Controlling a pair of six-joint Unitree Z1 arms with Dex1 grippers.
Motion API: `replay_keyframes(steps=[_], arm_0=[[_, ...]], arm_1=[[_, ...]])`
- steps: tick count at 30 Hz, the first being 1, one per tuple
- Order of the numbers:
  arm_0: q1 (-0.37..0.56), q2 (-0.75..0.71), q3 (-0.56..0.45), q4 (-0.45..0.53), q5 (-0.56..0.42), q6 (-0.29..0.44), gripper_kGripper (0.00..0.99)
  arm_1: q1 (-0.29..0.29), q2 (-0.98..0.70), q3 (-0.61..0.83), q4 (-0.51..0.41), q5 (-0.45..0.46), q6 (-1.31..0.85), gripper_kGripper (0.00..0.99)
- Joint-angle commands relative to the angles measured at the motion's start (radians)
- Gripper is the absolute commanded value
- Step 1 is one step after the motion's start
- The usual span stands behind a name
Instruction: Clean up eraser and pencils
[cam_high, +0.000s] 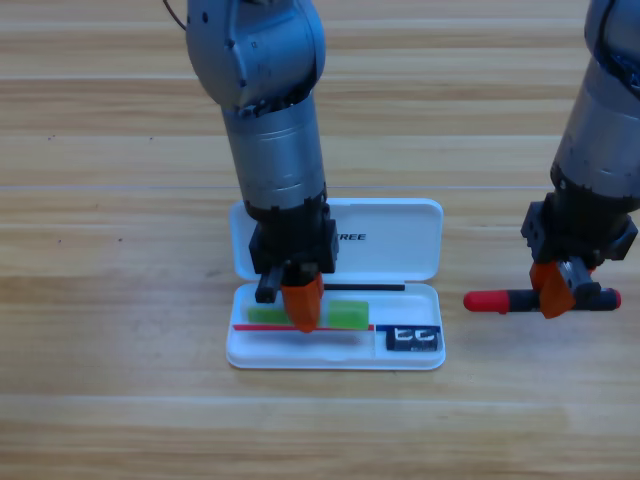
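Even, fairly bright light falls from above on the table (120, 200), whose wood grain reads clearly across the whole view. Shadows are soft and short: a faint dark edge lies under the white case (400, 235) along its lower rim, and a small one under the black pencil (500, 300). The left arm (270, 120) carries a broad pale sheen on its grey shell, and the right arm (610, 130) a weaker one. The case's lid is a pale bluish white. Small print looks soft.
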Motion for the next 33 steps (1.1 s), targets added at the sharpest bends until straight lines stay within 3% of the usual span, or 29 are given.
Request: replay_keyframes(steps=[1,2,3,5,6,7,15,21,27,33], arm_0=[[-0.018,0.056,0.021,0.009,-0.001,-0.003,0.0],[-0.018,0.056,0.021,0.009,-0.001,-0.003,0.023],[-0.018,0.056,0.022,0.009,-0.001,-0.003,0.181],[-0.018,0.054,0.026,0.009,-0.003,-0.006,0.732],[-0.018,0.054,0.026,0.011,-0.006,-0.006,0.899],[-0.018,0.054,0.026,0.009,-0.009,-0.007,0.95],[-0.018,0.049,0.021,0.011,-0.012,-0.007,0.988],[-0.01,0.007,-0.002,0.052,-0.006,0.0,0.99],[0.051,-0.191,-0.002,0.124,0.019,-0.003,0.99],[0.24,-0.452,0.058,0.141,0.0,0.051,0.99]], arm_1=[[0.034,-0.011,-0.012,0.018,0.007,0.013,0.0],[0.035,-0.009,-0.013,0.018,0.007,0.013,0.0],[0.035,-0.006,-0.013,0.018,0.007,0.013,0.0],[0.035,-0.005,-0.017,0.018,0.007,0.013,0.0],[0.035,-0.003,-0.018,0.018,0.005,0.014,0.0],[0.035,-0.002,-0.02,0.018,0.007,0.014,0.0],[0.046,0.014,-0.04,0.018,0.005,0.023,0.0],[0.077,0.078,-0.132,0.046,-0.007,0.053,0.0],[0.121,0.172,-0.26,0.098,-0.032,0.079,0.0],[0.16,0.28,-0.42,0.153,-0.051,0.102,0.0]])
